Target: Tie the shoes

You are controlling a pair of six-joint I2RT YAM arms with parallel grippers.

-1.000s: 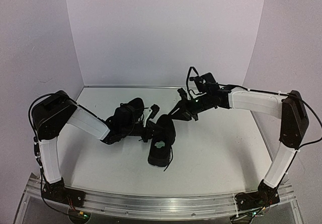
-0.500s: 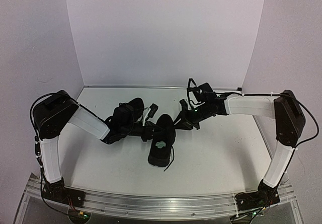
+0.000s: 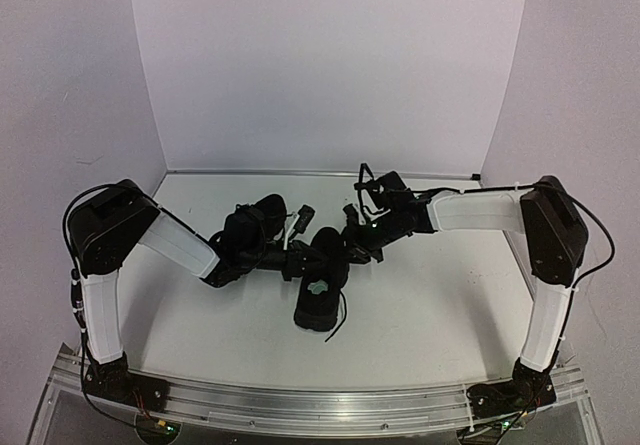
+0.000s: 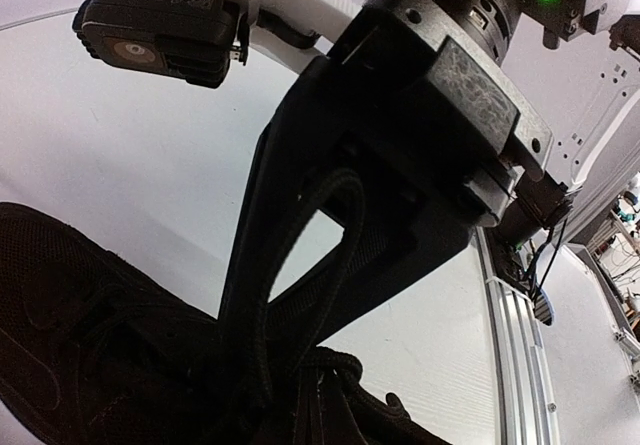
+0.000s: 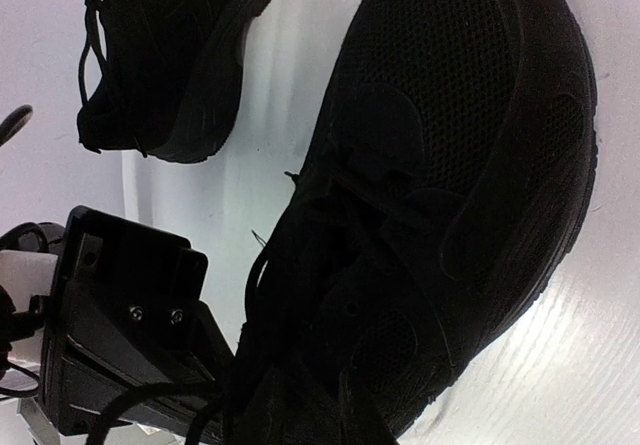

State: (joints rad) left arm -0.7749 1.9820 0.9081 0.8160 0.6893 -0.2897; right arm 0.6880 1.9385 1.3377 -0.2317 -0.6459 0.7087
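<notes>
Two black shoes lie on the white table. The near shoe (image 3: 322,295) shows a pale patch inside; in the right wrist view it fills the frame (image 5: 450,165). The far shoe (image 3: 258,223) lies behind the left arm and also shows in the right wrist view (image 5: 170,55). My left gripper (image 3: 308,258) sits at the near shoe's laces, shut on a black lace loop (image 4: 305,225) that rises from the shoe (image 4: 90,335). My right gripper (image 3: 352,237) hangs at the shoe's far end, jaws apart beside the loop, and shows in the left wrist view (image 4: 440,125). Its fingertips are lost in shadow in its own view.
White walls close the back and both sides. An aluminium rail (image 3: 320,405) runs along the near table edge. A loose lace end (image 3: 338,327) trails off the near shoe's right side. The left gripper's body (image 5: 120,315) sits close beside the near shoe.
My right gripper has moved left and down, from beyond the near shoe to right against its far end. The left gripper and both shoes have stayed put.
</notes>
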